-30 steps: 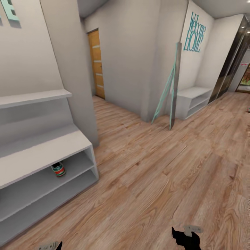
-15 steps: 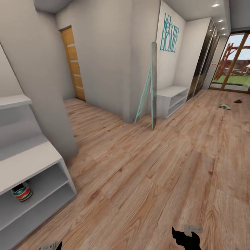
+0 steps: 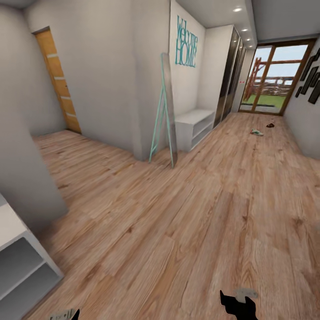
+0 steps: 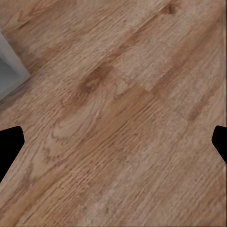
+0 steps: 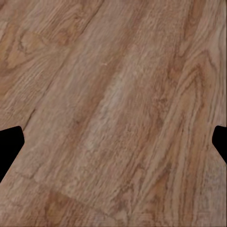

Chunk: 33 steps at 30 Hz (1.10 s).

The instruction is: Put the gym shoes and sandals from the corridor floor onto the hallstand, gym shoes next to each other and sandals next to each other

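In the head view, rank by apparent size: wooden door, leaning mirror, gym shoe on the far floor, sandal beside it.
1. wooden door and leaning mirror: roughly alike, unranked
2. gym shoe
3. sandal
Both shoes are far away.

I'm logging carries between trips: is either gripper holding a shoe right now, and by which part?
Nothing is held. The left gripper and right gripper are open, with only bare corridor floor between their fingertips.

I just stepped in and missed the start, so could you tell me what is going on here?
The robot is in transit along the corridor floor, handling nothing. Both grippers, left and right, hang open over bare planks. A corner of the hallstand sits near the robot's left. Far down the corridor, a gym shoe and a small dark item lie on the floor.
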Tool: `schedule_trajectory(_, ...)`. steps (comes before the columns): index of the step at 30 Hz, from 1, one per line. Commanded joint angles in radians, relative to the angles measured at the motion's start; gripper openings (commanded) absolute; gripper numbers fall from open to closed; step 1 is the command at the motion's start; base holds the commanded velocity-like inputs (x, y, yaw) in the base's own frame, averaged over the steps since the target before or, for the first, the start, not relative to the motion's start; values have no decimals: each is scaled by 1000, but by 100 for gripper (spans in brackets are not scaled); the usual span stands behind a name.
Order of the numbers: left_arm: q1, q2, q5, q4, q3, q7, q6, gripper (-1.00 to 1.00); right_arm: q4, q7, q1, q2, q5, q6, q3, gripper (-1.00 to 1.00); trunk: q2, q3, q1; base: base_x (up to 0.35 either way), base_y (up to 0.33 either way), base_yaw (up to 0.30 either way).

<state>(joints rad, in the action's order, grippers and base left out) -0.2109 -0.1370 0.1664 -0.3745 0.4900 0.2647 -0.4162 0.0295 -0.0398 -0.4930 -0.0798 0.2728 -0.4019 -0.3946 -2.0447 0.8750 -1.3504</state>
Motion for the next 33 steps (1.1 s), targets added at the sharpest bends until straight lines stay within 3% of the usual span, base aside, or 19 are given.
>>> schedule_trajectory(1,-1,0,10,0,9,6,-4,100,-2,-4,-1,0,10,-3,-6,100,0,1,0,301,-153,-294)
schedule_trajectory(33,-1,0,10,1,9,5,-4,100,-1,-5,-1,0,10,-3,-6,100,0,1,0,334,-31,-294)
